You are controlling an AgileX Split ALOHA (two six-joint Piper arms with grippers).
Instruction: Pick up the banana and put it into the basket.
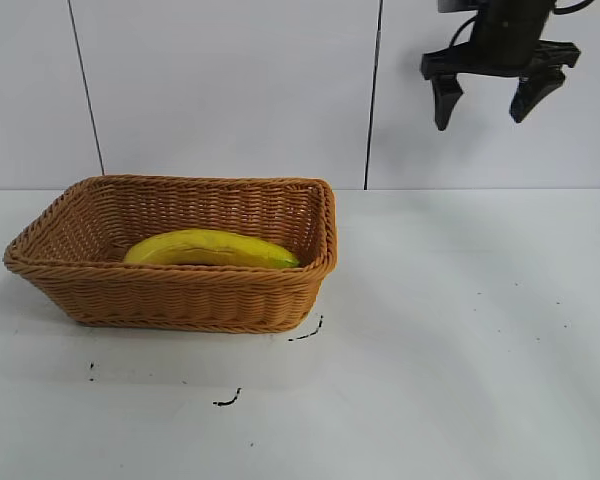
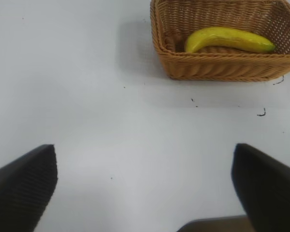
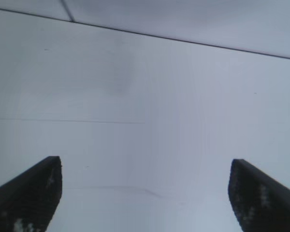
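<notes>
Basket [image 1: 180, 290] on white table [image 1: 460, 350]

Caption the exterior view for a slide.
Banana lying inside the wicker basket on the white table; right gripper open and empty, raised at upper right.

We see the basket [image 1: 180, 295] as woven wicker, orange-brown, with a ribbed, rough weave and a braided rim; its strands carry a faint sheen. The banana [image 1: 210, 249] inside it has a smooth yellow skin with a soft gloss, turning greenish at the tip. The table [image 1: 460, 340] looks like a smooth, matt white surface, flecked with a few small dark scuffs near the basket. The wall panels [image 1: 230, 90] behind are plain, matt and pale, split by thin dark seams. The right gripper [image 1: 490, 100] looks like black matt plastic, and we note a plain, dark look on the left gripper [image 2: 145, 188] fingers [image 2: 24, 188].
</notes>
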